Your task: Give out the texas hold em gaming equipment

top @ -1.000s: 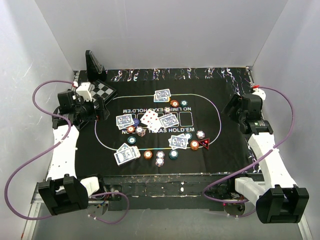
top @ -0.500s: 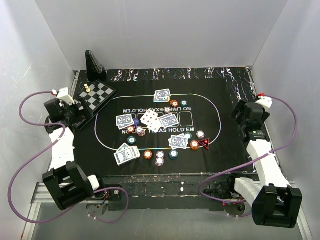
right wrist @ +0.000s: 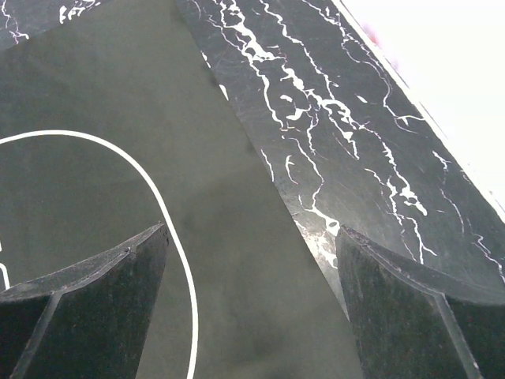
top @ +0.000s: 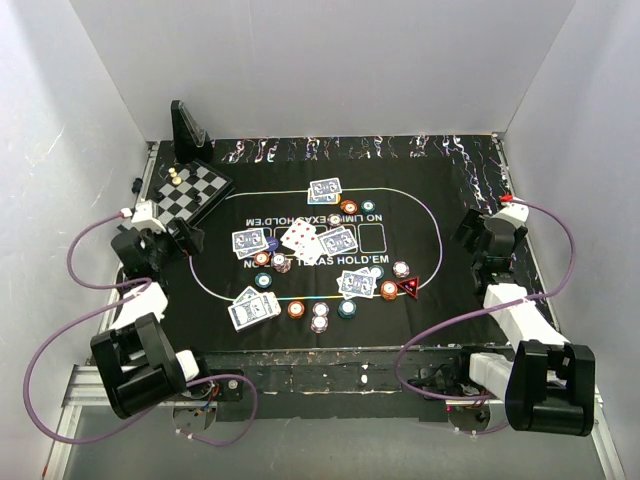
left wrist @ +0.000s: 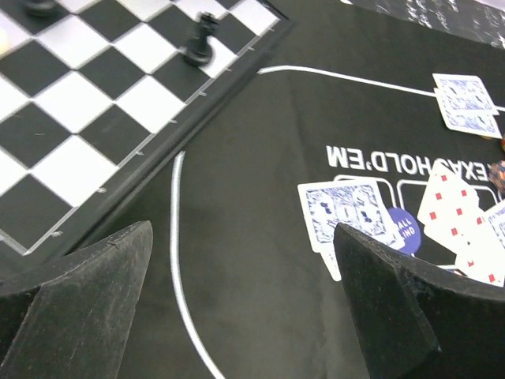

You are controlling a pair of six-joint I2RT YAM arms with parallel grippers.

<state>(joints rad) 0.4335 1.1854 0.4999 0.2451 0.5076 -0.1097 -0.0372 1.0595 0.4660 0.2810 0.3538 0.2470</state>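
The playing cards (top: 338, 241) lie in small blue-backed pairs near the middle of the black mat (top: 440, 250). A few face-up red cards (top: 299, 237) sit between the pairs, and a bigger pile (top: 252, 308) lies near the front on the left. Round poker chips (top: 320, 310) in orange, white and teal sit among the cards. The red triangle marker (top: 409, 288) lies at the right end, just beside an orange chip (top: 389, 290). In the left wrist view, a blue disc (left wrist: 401, 229) peeks out from under one pair of cards (left wrist: 347, 213). The chessboard (top: 190, 195) sits at the back left, and a black chess piece (left wrist: 201, 39) stands on it. The left gripper (left wrist: 243, 237) hangs low by the near corner of the chessboard and points toward the cards. Its fingers are spread wide and nothing is between them. The right gripper (right wrist: 251, 233) hangs over the right edge of the mat, well apart from the cards. It is spread wide too and holds nothing. Both arms reach out from their bases. Half a second ago the left arm leaned farther out to the left and the right arm stood taller. Now both have pulled in and sunk lower. The cards and chips lie where they did before.
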